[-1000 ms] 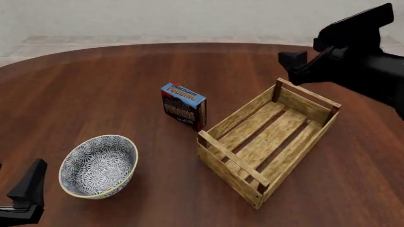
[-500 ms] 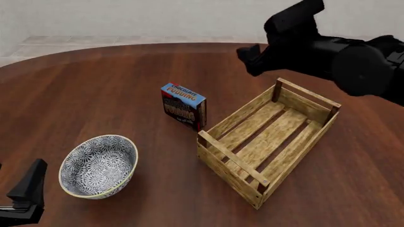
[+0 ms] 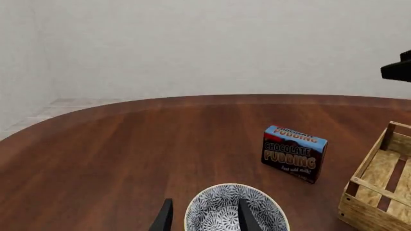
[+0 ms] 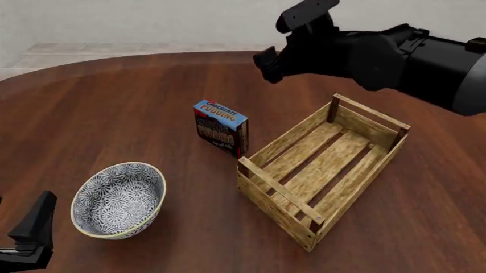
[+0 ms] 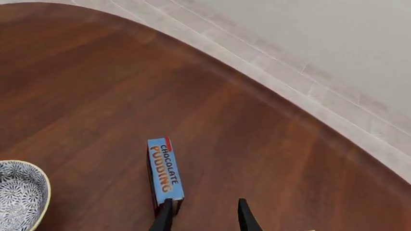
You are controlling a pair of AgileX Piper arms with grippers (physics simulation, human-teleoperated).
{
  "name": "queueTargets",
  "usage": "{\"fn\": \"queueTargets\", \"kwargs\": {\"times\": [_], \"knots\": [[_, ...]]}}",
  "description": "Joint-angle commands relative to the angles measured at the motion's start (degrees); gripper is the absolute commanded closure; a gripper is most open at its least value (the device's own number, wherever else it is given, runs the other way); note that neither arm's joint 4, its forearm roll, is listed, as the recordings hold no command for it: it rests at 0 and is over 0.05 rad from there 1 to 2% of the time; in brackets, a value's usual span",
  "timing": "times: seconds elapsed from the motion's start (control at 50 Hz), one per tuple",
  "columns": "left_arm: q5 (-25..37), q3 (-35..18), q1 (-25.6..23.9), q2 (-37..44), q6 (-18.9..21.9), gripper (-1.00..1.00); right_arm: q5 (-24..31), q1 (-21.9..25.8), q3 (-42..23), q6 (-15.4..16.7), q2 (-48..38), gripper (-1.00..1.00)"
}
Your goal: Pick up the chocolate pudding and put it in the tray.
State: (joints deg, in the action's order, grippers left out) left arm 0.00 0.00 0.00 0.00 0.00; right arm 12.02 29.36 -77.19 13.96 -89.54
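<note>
Blue-topped and narrow, the pudding [image 4: 221,127] stands upright on the table [image 4: 114,108], just beside the near-left corner of the tray [image 4: 322,170] and possibly touching it; the front view cannot settle that. The right gripper [image 4: 267,58] hangs high above the table beyond the carton, fingers [image 5: 164,215] spread and holding nothing, and its wrist view shows the carton's top lying along one finger's line, not centred in the gap. The main risk, as I judge it, is a descent on this line: one finger would land on the top or clip an edge and tip the tall, thin box over, perhaps against the slats. A grip across the long side also looks too wide for this opening; the narrow faces suit it better. Closeness to the tray leaves little room for the finger on that side, so a scrape on the corner post is likely if the approach is careless. The left gripper [image 3: 204,217] idles spread to the near-left of the bowl [image 4: 119,199], well apart from all this.
</note>
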Motion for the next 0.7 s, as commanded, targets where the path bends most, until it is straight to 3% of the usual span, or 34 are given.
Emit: {"fn": "queueTargets", "kwargs": {"times": [0.02, 0.4, 0.7], "knots": [[0.0, 0.0, 0.0, 0.0, 0.0, -1.0, 2.0, 0.9, -5.4, 0.7, -5.7, -1.0], [0.0, 0.0, 0.0, 0.0, 0.0, -1.0, 7.5, 1.5, -15.8, 3.3, -15.5, -1.0], [0.0, 0.0, 0.0, 0.0, 0.0, -1.0, 9.6, 1.1, -20.0, 5.3, -20.5, -1.0]]}}
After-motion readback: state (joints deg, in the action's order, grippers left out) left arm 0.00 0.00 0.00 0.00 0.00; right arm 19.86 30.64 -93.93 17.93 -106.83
